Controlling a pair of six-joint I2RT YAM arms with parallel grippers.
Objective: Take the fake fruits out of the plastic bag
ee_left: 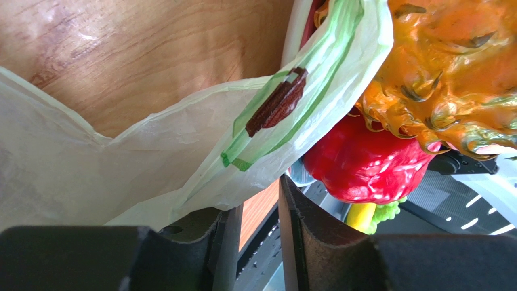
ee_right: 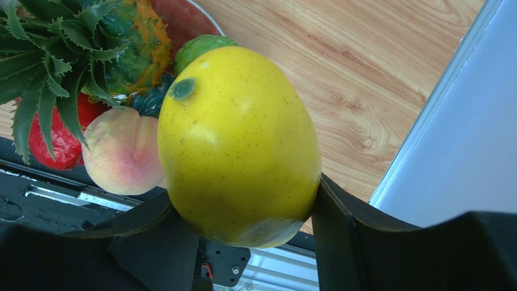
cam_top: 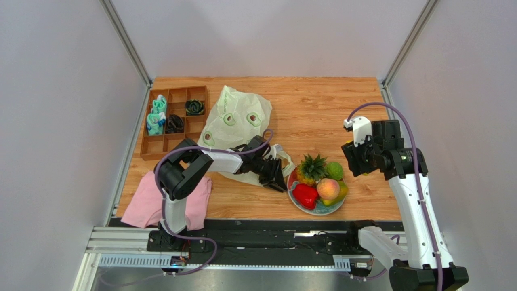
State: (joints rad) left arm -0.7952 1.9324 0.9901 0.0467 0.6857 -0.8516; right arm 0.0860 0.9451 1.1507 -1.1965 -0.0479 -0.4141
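The plastic bag (cam_top: 233,121) lies flat at the table's middle left, and its edge drapes over my left finger in the left wrist view (ee_left: 152,151). My left gripper (cam_top: 276,179) (ee_left: 258,194) is slightly open and empty, between the bag's handle and the plate (cam_top: 315,212). On the plate sit the pineapple (cam_top: 311,168) (ee_left: 449,73), red pepper (cam_top: 305,195) (ee_left: 364,163), peach (cam_top: 327,188) (ee_right: 121,151) and green ball (cam_top: 334,170) (ee_right: 200,47). My right gripper (cam_top: 351,167) (ee_right: 243,194) is shut on the yellow mango (cam_top: 342,193) (ee_right: 236,139) held up in the air to the right of the plate.
A brown wooden compartment tray (cam_top: 176,118) with small teal and black items stands at the back left. A pink cloth (cam_top: 167,203) lies at the front left beside the left arm's base. Grey walls close in both sides and the back.
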